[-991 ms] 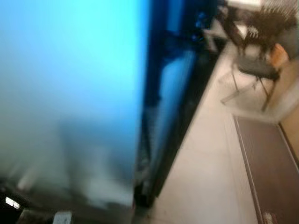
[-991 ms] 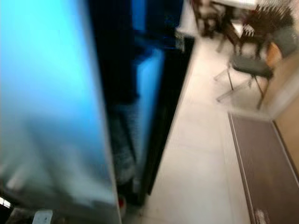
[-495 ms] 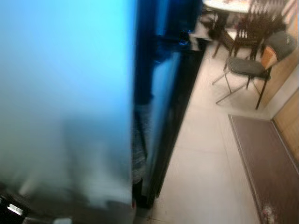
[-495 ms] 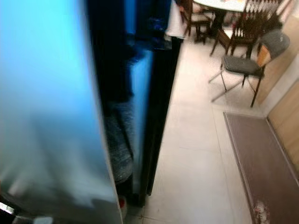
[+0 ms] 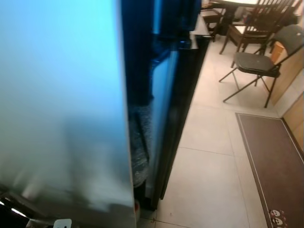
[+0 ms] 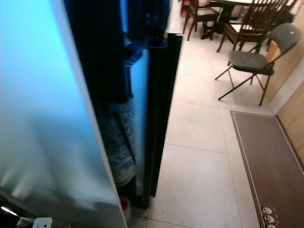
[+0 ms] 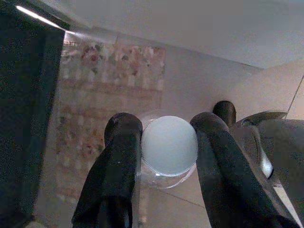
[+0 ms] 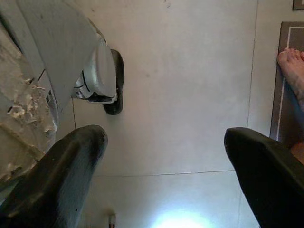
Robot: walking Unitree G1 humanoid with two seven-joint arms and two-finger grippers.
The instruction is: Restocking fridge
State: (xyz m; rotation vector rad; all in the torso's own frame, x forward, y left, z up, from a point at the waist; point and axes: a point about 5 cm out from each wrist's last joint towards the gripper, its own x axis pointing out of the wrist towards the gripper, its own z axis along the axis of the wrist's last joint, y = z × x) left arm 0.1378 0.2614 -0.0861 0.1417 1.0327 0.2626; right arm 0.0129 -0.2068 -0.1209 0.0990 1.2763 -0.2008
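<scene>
Beside the open fridge door (image 5: 61,104), a white-capped bottle (image 7: 169,146) is gripped between the fingers of the left gripper (image 7: 166,147). The right gripper (image 8: 161,180) is held spread and empty over the tiled floor (image 8: 190,85), near a person's bare foot (image 8: 293,71) on a brown mat (image 6: 263,161). A folding chair (image 6: 259,59) is seen beyond.
</scene>
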